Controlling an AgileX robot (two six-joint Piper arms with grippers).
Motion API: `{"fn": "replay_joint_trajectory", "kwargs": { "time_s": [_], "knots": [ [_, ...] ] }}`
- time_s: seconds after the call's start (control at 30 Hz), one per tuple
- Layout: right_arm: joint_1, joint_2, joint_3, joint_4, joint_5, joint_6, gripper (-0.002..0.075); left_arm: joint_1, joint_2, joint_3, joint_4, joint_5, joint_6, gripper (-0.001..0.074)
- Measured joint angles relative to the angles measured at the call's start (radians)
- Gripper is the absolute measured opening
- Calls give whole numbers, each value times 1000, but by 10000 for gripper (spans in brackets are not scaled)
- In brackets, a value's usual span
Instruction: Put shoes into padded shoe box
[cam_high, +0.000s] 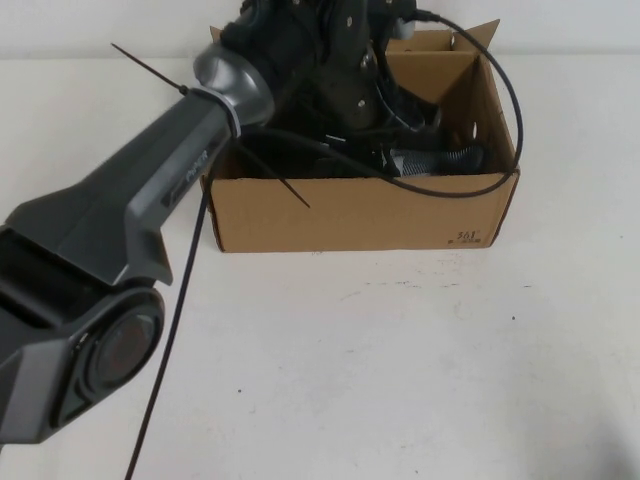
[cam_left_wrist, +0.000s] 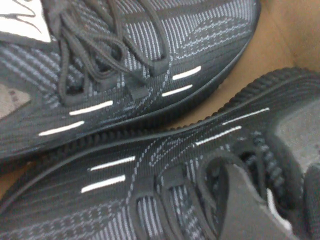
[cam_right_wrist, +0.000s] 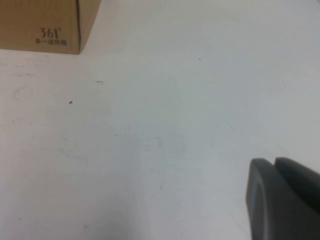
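Note:
The brown shoe box (cam_high: 350, 215) stands at the back of the table, and its "361" corner also shows in the right wrist view (cam_right_wrist: 40, 25). My left arm reaches into it. Both black knit shoes are inside the box. One shoe (cam_high: 345, 75) is tilted up under my left gripper (cam_high: 310, 35); the other (cam_high: 430, 160) lies along the box floor. In the left wrist view the two shoes lie side by side, one farther (cam_left_wrist: 150, 50) and one nearer (cam_left_wrist: 125, 200). The left gripper (cam_left_wrist: 277, 195) is part open over the nearer shoe's laced upper. My right gripper (cam_right_wrist: 275, 170) is shut and empty over bare table.
A black cable (cam_high: 510, 120) loops from the left arm over the box's right wall. The box's cardboard floor (cam_left_wrist: 285, 30) shows beside the shoes. The white table (cam_high: 400, 360) stretches in front of the box.

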Motion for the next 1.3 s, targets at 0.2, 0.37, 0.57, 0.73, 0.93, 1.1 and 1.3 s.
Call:
{"fn": "replay_joint_trajectory", "kwargs": {
  "time_s": [0.2,0.37,0.57,0.73,0.93,1.1,1.3],
  "knots": [
    [0,0,0,0,0,0,-8,6,-79,0,22,73,8,240],
    [0,0,0,0,0,0,-8,19,-142,0,30,133,101,235],
    [0,0,0,0,0,0,-8,29,-242,2,53,142,165,71],
    [0,0,0,0,0,0,-8,29,-365,129,47,142,216,8],
    [0,0,0,0,0,0,-8,29,-577,529,47,12,218,-1],
    [0,0,0,0,0,0,-8,29,-802,905,73,-170,188,-1],
    [0,0,0,0,0,0,-8,29,-1061,1288,79,-416,154,-1]
  ]
}}
